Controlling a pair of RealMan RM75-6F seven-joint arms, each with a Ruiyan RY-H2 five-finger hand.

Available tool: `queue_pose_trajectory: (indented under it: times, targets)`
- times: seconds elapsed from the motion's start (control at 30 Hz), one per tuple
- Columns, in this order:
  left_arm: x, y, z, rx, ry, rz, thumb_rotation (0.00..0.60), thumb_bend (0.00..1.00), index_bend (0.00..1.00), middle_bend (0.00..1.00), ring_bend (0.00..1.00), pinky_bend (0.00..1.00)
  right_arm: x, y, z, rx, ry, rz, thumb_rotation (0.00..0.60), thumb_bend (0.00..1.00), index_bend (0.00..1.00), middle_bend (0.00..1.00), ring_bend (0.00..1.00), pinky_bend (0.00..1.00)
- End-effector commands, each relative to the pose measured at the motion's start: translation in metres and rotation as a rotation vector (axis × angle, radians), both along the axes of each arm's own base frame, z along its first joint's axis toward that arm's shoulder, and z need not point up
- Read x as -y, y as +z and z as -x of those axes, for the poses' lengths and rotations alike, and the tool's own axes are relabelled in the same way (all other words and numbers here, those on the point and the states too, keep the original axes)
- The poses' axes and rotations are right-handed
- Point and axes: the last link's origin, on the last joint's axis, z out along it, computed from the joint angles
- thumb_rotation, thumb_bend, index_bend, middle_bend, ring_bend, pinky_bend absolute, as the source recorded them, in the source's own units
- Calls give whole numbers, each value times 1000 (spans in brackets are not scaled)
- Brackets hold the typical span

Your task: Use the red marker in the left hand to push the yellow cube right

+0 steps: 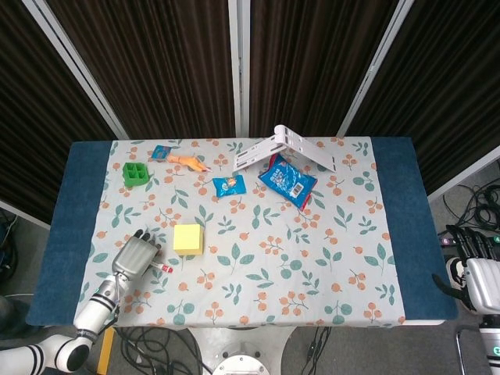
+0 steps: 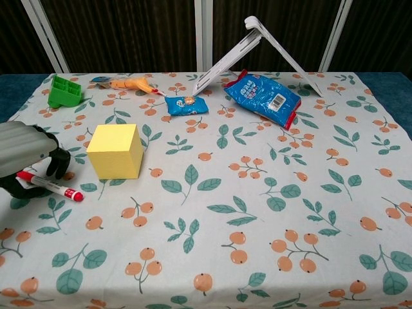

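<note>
The left hand [image 2: 26,154], grey-shelled with dark fingers, sits over the near-left part of the worktop [image 1: 398,195] with its fingers curled down around the rear end of the red marker [image 2: 50,185]; the grasp appears closed on the barrel, though the contact points are partly hidden by the hand itself. The marker is a slim cylinder, white-bodied with a red cap and red tail. Its long axis lies low and nearly flat on the cloth, running from the hand toward the robot's right and slightly toward the robot, with the capped tip pointing that way. The tip is near the yellow cube [image 2: 116,151] but apart from it, lying below the cube's near-left corner in the chest view.

The yellow cube is a matte, sharp-edged block resting flat on the leaf-and-berry patterned cloth [image 2: 257,212], just right of the hand.

The right hand [image 1: 478,277] is off the worktop's right edge; its fingers are open.

Further back lie a green moulded tray [image 2: 64,91], a small blue packet [image 2: 186,105], a glossy blue snack bag [image 2: 262,95] and a white folding stand [image 2: 257,48].
</note>
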Motion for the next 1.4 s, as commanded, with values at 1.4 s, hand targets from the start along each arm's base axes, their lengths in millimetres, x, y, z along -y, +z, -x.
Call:
queue_pose_trajectory:
  times: [1.4]
  targets:
    - [-19,37,63,160,40,-104,600,420,696,722,505,441,-3,4,-4,-3,-1,19,600,126,0,91,0,0]
